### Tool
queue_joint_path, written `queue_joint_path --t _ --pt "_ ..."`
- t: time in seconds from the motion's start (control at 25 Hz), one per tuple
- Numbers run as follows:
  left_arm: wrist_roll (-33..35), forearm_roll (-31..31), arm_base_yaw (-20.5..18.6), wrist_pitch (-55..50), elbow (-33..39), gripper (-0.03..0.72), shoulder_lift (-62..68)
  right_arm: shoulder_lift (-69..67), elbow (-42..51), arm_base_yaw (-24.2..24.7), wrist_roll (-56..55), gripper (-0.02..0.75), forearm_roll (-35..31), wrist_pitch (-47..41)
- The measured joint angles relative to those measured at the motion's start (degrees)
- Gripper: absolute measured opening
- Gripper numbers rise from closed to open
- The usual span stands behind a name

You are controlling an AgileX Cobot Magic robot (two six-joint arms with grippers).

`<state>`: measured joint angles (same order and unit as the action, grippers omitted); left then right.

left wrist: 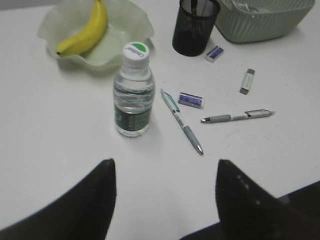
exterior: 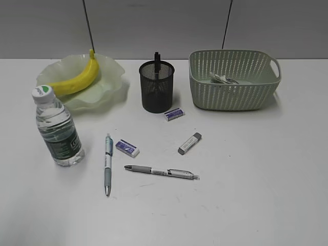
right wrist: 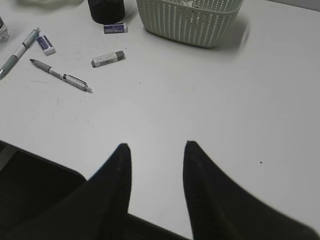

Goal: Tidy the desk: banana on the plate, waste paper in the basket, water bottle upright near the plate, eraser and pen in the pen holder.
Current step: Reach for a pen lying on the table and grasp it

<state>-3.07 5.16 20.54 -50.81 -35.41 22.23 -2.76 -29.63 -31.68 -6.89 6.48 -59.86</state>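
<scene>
The banana [exterior: 77, 79] lies in the pale green plate [exterior: 114, 91] at the back left. In front of the plate stands the water bottle [exterior: 57, 128], upright. The black pen holder [exterior: 156, 88] has a dark pen sticking out of it. Waste paper [exterior: 223, 79] sits inside the basket [exterior: 233, 95]. On the desk [exterior: 246, 179] lie a blue-grey pen [exterior: 107, 164], a grey pen [exterior: 161, 171], two white-and-blue erasers [exterior: 127, 148] [exterior: 174, 114] and a grey eraser [exterior: 189, 143]. My left gripper [left wrist: 164, 167] hangs open and empty in front of the bottle [left wrist: 133, 95]. My right gripper [right wrist: 156, 145] is open and empty over bare desk.
Both arms are outside the exterior view. The desk's near edge shows at the lower left of the right wrist view, with dark floor beyond it. A grey wall with two dark cables stands behind the desk.
</scene>
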Motion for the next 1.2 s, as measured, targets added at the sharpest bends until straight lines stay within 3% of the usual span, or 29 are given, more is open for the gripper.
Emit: queue_joint_path --t 0.32,0.64,1.04,1.2 --pt "0.0 10.12 0.0 2.6 -7.68 0.463 30.99 0.0 0.36 0.0 0.06 0.292 0.0 0.0" --pt "0.0 19.9 0.62 4.29 -9.06 0.461 52.8 0.0 0.36 0.0 0.06 0.292 0.04 0.0" --pt "-4.77 20.49 8.24 9.48 -12.46 0.461 67.35 0.0 0.36 0.0 0.06 0.292 0.04 0.0" --pt "-10.32 15.68 10.21 9.31 -18.42 0.461 71.92 0.0 0.36 0.0 0.06 0.292 0.04 0.0"
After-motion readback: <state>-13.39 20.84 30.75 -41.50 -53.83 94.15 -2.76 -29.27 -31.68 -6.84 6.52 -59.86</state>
